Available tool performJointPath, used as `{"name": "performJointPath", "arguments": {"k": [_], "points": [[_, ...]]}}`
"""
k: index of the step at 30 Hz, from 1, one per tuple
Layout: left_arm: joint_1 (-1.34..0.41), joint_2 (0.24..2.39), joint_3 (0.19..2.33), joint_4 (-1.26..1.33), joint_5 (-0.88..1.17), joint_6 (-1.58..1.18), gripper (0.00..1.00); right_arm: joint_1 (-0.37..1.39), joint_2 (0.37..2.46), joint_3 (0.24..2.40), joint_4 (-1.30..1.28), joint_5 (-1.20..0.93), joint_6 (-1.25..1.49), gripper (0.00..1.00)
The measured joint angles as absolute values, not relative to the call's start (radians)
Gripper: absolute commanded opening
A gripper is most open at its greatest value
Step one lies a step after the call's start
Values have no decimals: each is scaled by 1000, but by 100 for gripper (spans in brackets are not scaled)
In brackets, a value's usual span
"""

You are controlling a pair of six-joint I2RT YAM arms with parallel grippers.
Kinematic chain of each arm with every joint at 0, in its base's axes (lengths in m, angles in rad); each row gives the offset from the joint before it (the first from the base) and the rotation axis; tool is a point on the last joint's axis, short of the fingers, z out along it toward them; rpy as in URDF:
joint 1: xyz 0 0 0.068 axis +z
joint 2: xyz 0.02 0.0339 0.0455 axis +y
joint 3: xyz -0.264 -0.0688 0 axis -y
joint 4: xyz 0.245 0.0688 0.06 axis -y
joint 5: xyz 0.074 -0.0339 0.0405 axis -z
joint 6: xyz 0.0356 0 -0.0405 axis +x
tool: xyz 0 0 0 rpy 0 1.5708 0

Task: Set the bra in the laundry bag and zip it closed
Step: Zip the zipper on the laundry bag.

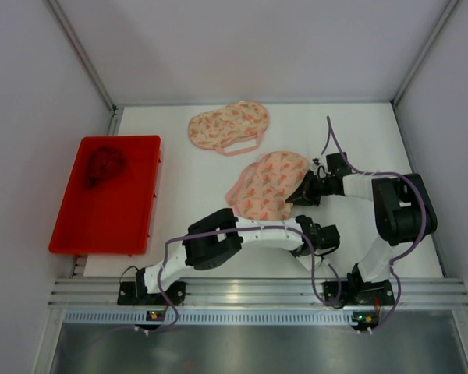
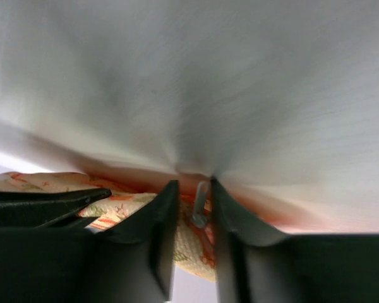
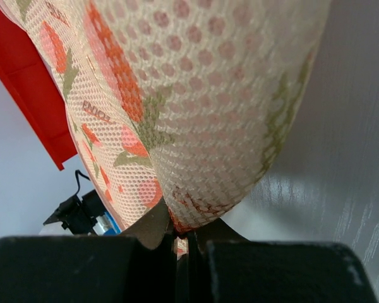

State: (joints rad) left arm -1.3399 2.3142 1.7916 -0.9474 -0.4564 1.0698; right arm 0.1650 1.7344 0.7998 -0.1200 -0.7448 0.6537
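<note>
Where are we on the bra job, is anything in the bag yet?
Early. Done: the right end effector is shut on the edge of the floral mesh laundry bag, holding it. In hand: the left end effector straddles the zipper pull, not yet clamped. Left: a dark red garment, likely the bra, lies in the red tray; it needs bagging, then zipping.

right gripper (image 3: 180,238) clamped tight on an edge of the floral mesh laundry bag (image 3: 177,95), which bulges up and fills most of the frame. red tray (image 3: 31,107) peeks in upper left, white table (image 3: 354,158) on the right.
</note>
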Motion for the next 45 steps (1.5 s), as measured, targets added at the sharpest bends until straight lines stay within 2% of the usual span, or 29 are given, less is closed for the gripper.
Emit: {"name": "performJointPath", "arguments": {"k": [1,5,12,27,28,30,31,32,33,34,35,40,45], "points": [[-1339,2317,1792,-947,-460,1070,18,167,1734,800,-121,-743,654,0],[-1335,2319,1792,-948,-448,1071,0,170,1734,801,-121,-737,647,0],[-1346,2291,1744,-935,-434,1065,0,172,1748,854,-173,-738,619,0],[-1412,2116,1494,-917,-325,1009,0,177,1876,990,-306,-760,487,0],[-1414,2106,1484,-916,-312,1003,0,180,1884,1000,-316,-764,477,6],[-1416,2094,1481,-916,-295,990,0,185,1896,1023,-344,-778,463,29],[-1416,2093,1485,-916,-285,979,0,187,1903,1039,-362,-782,453,48],[-1415,2093,1488,-917,-276,970,0,187,1909,1058,-372,-783,449,57],[-1416,2093,1493,-919,-267,960,0,185,1911,1086,-387,-786,428,74],[-1416,2094,1500,-921,-263,953,0,182,1911,1092,-390,-788,429,75],[-1413,2099,1517,-926,-258,944,0,179,1906,1105,-397,-792,420,85],[-1374,2153,1642,-922,-248,913,0,156,1837,1092,-475,-794,368,87],[-1314,2171,1695,-912,-251,908,0,116,1785,966,-501,-858,347,84]]}}
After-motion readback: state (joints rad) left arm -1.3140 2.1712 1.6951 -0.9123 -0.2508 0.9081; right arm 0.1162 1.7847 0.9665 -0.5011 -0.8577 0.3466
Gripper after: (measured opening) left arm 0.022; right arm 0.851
